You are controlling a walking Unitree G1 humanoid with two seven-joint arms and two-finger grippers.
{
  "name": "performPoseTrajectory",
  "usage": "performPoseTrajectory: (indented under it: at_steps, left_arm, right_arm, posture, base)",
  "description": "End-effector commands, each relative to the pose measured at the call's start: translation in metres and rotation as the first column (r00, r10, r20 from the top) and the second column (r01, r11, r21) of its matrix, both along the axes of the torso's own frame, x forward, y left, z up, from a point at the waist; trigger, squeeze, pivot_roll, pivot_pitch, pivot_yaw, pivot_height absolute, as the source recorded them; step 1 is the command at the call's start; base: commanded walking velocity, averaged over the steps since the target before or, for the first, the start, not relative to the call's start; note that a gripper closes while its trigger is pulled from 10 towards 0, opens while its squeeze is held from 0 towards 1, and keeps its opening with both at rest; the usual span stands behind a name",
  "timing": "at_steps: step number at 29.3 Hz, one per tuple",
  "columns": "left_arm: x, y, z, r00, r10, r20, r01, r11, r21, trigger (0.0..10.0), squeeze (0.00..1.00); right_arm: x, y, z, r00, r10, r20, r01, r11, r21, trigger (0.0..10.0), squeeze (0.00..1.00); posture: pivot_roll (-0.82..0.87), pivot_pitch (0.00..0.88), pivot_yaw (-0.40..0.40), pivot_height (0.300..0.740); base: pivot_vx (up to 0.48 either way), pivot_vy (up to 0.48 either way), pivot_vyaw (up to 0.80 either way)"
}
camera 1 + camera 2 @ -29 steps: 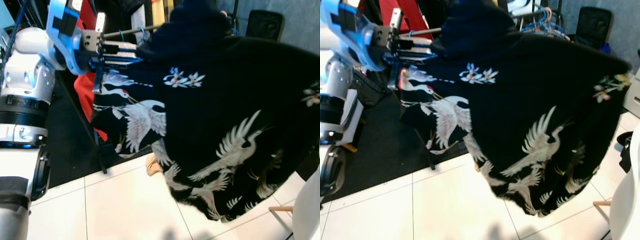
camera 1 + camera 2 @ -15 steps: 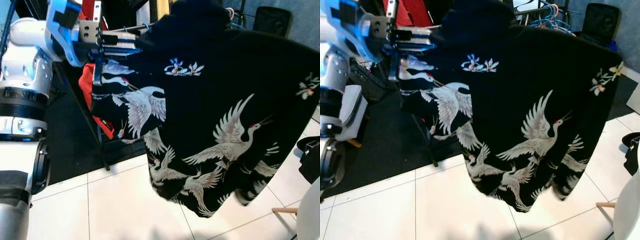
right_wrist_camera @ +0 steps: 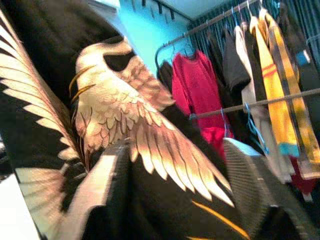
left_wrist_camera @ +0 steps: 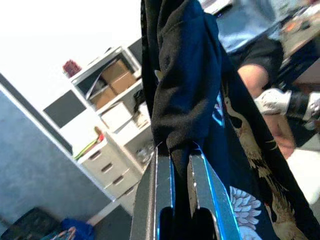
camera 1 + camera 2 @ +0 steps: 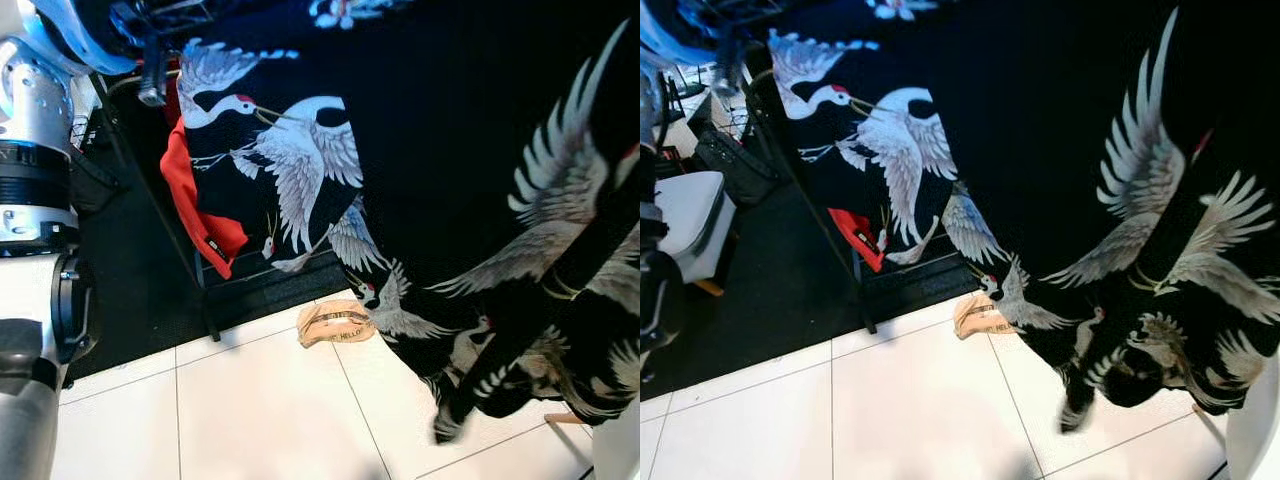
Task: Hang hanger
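Note:
A black garment (image 5: 450, 180) printed with white cranes hangs in front of me and covers the upper right of the eye views. My left gripper (image 4: 180, 165) is shut on a fold of it near the collar, high at the upper left (image 5: 150, 70). The hanger is hidden inside the cloth. In the right wrist view a crane-printed part of the garment (image 3: 125, 130) drapes over my right gripper (image 3: 175, 210). Beyond it runs a clothes rail (image 3: 260, 102) with hung clothes and several hangers.
A red garment (image 5: 195, 210) hangs on a black rack whose leg (image 5: 205, 300) stands on a dark mat. A tan slipper (image 5: 335, 322) lies on the white tiles under the garment's hem. A white piece of furniture (image 5: 622, 450) sits at the lower right.
The garment now sits higher and nearer, its hem swung right, and my left gripper has gone up to the picture's top edge.

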State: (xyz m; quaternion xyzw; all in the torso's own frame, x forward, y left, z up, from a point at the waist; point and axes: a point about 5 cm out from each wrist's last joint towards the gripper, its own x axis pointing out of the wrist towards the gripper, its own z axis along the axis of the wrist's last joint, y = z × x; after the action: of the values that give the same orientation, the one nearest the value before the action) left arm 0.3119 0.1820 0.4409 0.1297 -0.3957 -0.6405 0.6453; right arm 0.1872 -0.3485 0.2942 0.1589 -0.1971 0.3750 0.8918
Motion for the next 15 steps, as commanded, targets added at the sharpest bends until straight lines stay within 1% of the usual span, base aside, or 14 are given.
performPoseTrajectory:
  at_steps: [1,2,3,4,5,6,7,8,9,10,11,12,14,15]
  left_arm:
    - [-0.007,0.007,0.01,0.999,-0.025,0.029,0.026,0.999,-0.036,8.7,0.0]
    - [-0.007,0.007,0.01,0.999,-0.025,0.029,0.026,0.999,-0.036,8.7,0.0]
    - [-0.007,0.008,0.011,0.999,-0.029,0.031,0.03,0.999,-0.036,8.7,0.0]
    - [-0.007,0.008,0.011,0.999,-0.029,0.031,0.03,0.999,-0.036,8.7,0.0]
    - [-0.008,0.008,0.012,0.999,-0.034,0.032,0.035,0.999,-0.037,8.7,0.0]
    - [-0.008,0.008,0.012,0.999,-0.034,0.032,0.035,0.999,-0.037,8.7,0.0]
    - [-0.008,0.008,0.013,0.998,-0.044,0.034,0.046,0.998,-0.039,8.6,0.0]
    - [-0.008,0.008,0.013,0.998,-0.044,0.034,0.046,0.998,-0.039,8.6,0.0]
    - [-0.009,0.007,0.014,0.998,-0.052,0.035,0.054,0.998,-0.039,8.6,0.0]
    - [-0.009,0.007,0.014,0.998,-0.052,0.035,0.054,0.998,-0.039,8.6,0.0]
    - [-0.009,0.006,0.015,0.997,-0.066,0.037,0.068,0.997,-0.04,8.6,0.0]
    - [-0.009,0.006,0.015,0.997,-0.066,0.037,0.068,0.997,-0.04,8.6,0.0]
    - [-0.01,0.002,0.016,0.995,-0.089,0.04,0.091,0.995,-0.034,8.5,0.0]
    - [-0.01,0.002,0.016,0.995,-0.089,0.04,0.091,0.995,-0.034,8.5,0.0]
  right_arm:
    - [-0.005,0.003,-0.004,1.0,0.028,0.0,-0.028,0.999,0.027,10.0,1.0]
    - [-0.005,0.003,-0.004,1.0,0.028,0.0,-0.028,0.999,0.027,10.0,1.0]
    - [-0.007,0.009,-0.009,0.998,0.064,-0.016,-0.063,0.997,0.038,10.0,1.0]
    - [-0.007,0.009,-0.009,0.998,0.064,-0.016,-0.063,0.997,0.038,10.0,1.0]
    - [-0.007,0.02,-0.018,0.993,0.111,-0.042,-0.109,0.993,0.045,10.0,1.0]
    - [-0.007,0.02,-0.018,0.993,0.111,-0.042,-0.109,0.993,0.045,10.0,1.0]
    - [-0.006,0.035,-0.025,0.983,0.175,-0.061,-0.171,0.983,0.062,10.0,1.0]
    - [-0.006,0.035,-0.025,0.983,0.175,-0.061,-0.171,0.983,0.062,10.0,1.0]
    - [-0.005,0.048,-0.03,0.971,0.227,-0.071,-0.221,0.972,0.077,10.0,0.79]
    - [-0.005,0.048,-0.03,0.971,0.227,-0.071,-0.221,0.972,0.077,10.0,0.79]
    - [-0.003,0.062,-0.033,0.952,0.295,-0.081,-0.288,0.953,0.091,10.0,0.0]
    - [-0.003,0.062,-0.033,0.952,0.295,-0.081,-0.288,0.953,0.091,10.0,0.0]
    - [-0.001,0.088,-0.036,0.902,0.419,-0.106,-0.411,0.907,0.091,10.0,0.0]
    - [-0.001,0.088,-0.036,0.902,0.419,-0.106,-0.411,0.907,0.091,10.0,0.0]
  posture:
    - [-0.08,0.031,0.086,0.74]
    - [-0.08,0.031,0.086,0.74]
    - [-0.08,0.032,0.09,0.74]
    - [-0.08,0.032,0.09,0.74]
    - [-0.08,0.033,0.093,0.74]
    - [-0.08,0.033,0.093,0.74]
    - [-0.08,0.032,0.094,0.74]
    - [-0.08,0.032,0.094,0.74]
    - [-0.08,0.032,0.094,0.74]
    - [-0.08,0.032,0.094,0.74]
    - [-0.08,0.031,0.095,0.74]
    - [-0.08,0.031,0.095,0.74]
    - [-0.07,0.03,0.094,0.74]
    - [-0.07,0.03,0.094,0.74]
  base:
    - [0.0,0.0,0.0]
    - [0.0,0.0,0.0]
    - [0.0,0.0,0.0]
    - [0.0,0.0,0.0]
    - [0.0,0.0,0.0]
    - [0.0,0.0,0.0]
    - [0.0,0.0,0.0]
    - [0.0,0.0,0.0]
    - [0.0,0.0,0.0]
    - [0.0,0.0,0.0]
    - [0.0,0.0,0.0]
    - [0.0,0.0,0.0]
    - [0.0,0.0,0.0]
    - [0.0,0.0,0.0]
